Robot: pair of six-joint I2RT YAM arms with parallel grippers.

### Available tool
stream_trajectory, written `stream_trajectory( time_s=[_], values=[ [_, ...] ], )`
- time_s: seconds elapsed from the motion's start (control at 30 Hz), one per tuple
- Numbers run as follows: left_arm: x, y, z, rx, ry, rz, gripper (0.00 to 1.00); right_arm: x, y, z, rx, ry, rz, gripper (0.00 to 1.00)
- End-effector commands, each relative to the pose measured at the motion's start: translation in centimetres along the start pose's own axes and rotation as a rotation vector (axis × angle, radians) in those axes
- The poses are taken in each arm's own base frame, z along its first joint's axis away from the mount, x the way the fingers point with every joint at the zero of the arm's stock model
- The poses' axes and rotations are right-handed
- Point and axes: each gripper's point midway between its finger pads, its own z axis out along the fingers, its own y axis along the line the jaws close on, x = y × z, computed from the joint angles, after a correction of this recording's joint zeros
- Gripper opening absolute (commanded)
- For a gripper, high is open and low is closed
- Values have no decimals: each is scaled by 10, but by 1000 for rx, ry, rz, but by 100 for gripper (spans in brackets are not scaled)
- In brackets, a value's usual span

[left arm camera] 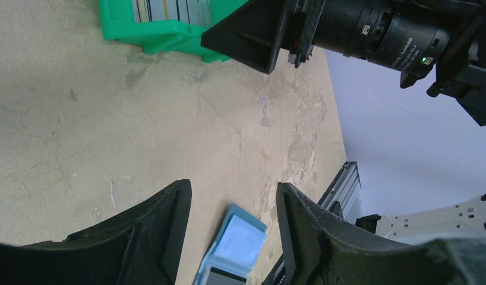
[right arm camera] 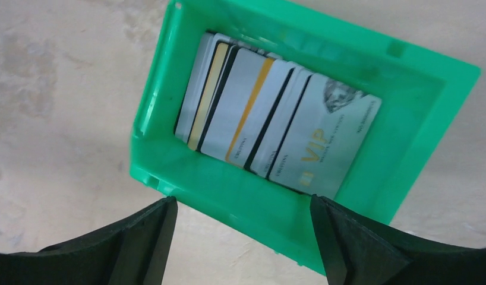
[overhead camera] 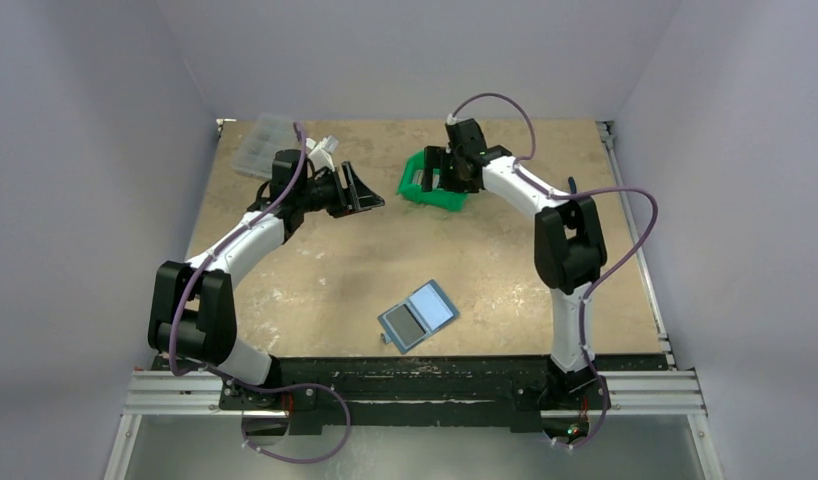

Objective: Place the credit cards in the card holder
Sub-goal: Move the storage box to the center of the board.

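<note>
Several silvery credit cards (right arm camera: 276,119) lie stacked and fanned in a green bin (right arm camera: 169,172), some with gold stripes, the top one marked VIP. My right gripper (right arm camera: 243,205) hangs open just above the bin's near wall, its jaws wide and empty; from above it (overhead camera: 432,170) sits over the bin (overhead camera: 440,195). The card holder (overhead camera: 418,315) lies open on the table near the front, blue, with a dark card in one side. It also shows between my left fingers (left arm camera: 233,244). My left gripper (overhead camera: 363,190) is raised left of the bin, open and empty.
A clear compartment box (overhead camera: 262,145) rests at the table's back left corner. The aluminium rail (overhead camera: 415,390) runs along the near edge. The right arm's wrist (left arm camera: 371,32) reaches across the top of the left wrist view.
</note>
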Motion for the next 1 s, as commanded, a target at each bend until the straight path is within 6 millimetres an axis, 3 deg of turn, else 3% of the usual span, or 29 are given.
stream_trajectory(
  time_s=[0.0,0.2,0.4,0.5,0.7,0.83,0.97],
  values=[
    [-3,-7,2,27,-3,41,58,-9,-39,-18,38,14,6,91],
    [-1,-11,2,41,4,43,58,-21,-84,-25,151,36,-50,93],
    [1,-17,3,61,10,49,58,-29,-107,-23,194,139,-341,93],
    [2,-19,3,68,15,49,58,-40,-94,-28,122,73,-372,95],
    [1,-27,1,98,9,50,58,-77,-57,-38,75,-84,-182,96],
    [0,-29,-1,96,2,61,58,-78,-33,-22,123,-72,-168,93],
    [0,-29,-1,96,4,63,58,-71,-16,-2,145,-39,-190,80]
  ],
)
